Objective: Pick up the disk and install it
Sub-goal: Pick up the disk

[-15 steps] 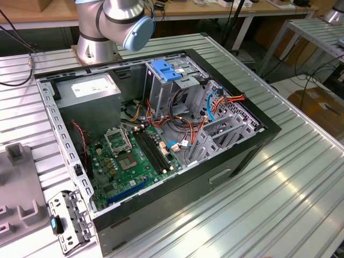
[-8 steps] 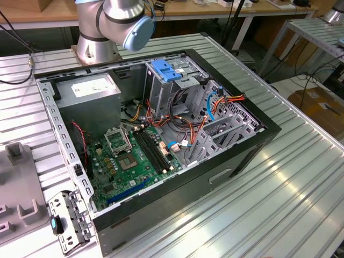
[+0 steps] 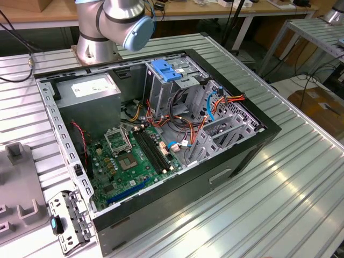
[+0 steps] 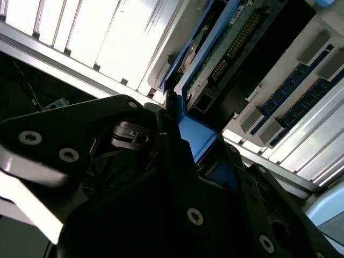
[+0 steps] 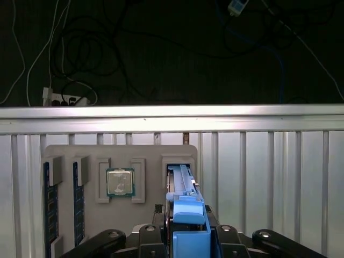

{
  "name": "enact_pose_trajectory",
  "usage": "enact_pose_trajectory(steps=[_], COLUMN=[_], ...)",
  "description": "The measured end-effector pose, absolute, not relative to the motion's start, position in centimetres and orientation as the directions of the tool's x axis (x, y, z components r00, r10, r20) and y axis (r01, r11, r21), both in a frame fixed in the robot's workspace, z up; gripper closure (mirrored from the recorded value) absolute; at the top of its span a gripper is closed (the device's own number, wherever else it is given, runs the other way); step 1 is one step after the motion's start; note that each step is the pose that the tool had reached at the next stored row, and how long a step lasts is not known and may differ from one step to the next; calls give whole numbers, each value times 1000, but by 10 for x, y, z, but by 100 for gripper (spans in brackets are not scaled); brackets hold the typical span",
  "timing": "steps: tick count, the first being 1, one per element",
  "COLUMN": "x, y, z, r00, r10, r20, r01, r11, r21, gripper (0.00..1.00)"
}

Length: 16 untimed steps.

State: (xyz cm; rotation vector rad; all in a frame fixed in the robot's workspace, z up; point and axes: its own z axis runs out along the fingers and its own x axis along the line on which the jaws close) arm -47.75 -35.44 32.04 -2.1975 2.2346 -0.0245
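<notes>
My arm [image 3: 121, 19] folds sharply just above its base. The gripper [image 5: 189, 228] has its black fingers [image 4: 171, 145] clamped on the disk [image 5: 183, 185].

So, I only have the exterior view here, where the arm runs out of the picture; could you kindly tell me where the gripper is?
Observer: In the first wrist view the gripper is at a grey tray, on the disk.
Operator: Is the disk gripped?
Observer: In the second wrist view the fingers look closed against its blue bracket; the disk stands on edge in its tray slot.
Operator: Is anything beside it?
Observer: A processor chip lies in the neighbouring recess, with memory sticks beyond.
</notes>
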Motion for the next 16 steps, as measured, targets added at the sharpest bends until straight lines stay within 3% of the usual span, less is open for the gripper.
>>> enact_pose_trajectory(steps=[16], x=[-478], y=[-354], z=[329], r00=[-17], r10=[-1000], r20=[6], r01=[-1000], r11=[17], r21=[-16], gripper=[63])
